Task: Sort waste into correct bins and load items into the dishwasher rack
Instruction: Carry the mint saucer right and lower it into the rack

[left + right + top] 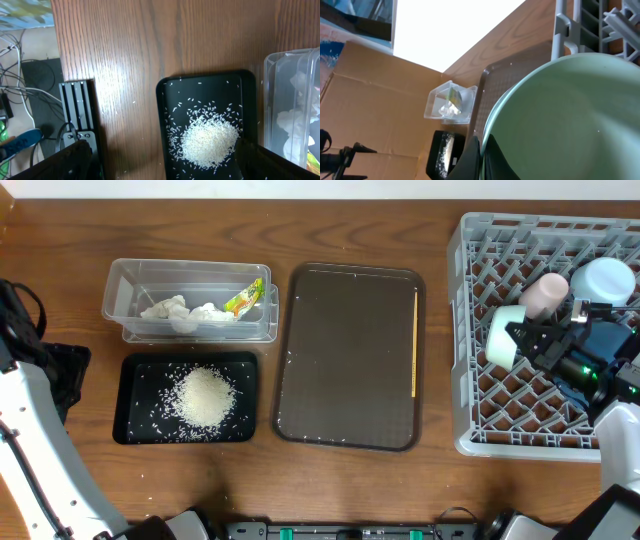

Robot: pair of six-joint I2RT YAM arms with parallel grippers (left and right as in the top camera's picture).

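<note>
My right gripper (520, 335) is shut on the rim of the mint green dish (503, 337), holding it on edge over the grey dishwasher rack (470, 360); the dish fills the right wrist view (560, 120), pinched between the fingers (482, 150). A pink cup (543, 294) and a light blue bowl (607, 279) sit in the rack. The wooden stick (414, 340) lies on the brown tray. The black tray (135, 425) holds white rice (205, 396). The clear tub (125, 290) holds tissue wads (175, 311) and the wrapper (245, 298). My left gripper (160, 165) is open above the table, left of the black tray (162, 125). The dark blue bowl is partly in view in the rack, under my right gripper.
A large dark brown serving tray (350, 360) lies between the bins and the rack. A few rice grains lie loose on the wood near the black tray. The left arm rests at the table's left edge.
</note>
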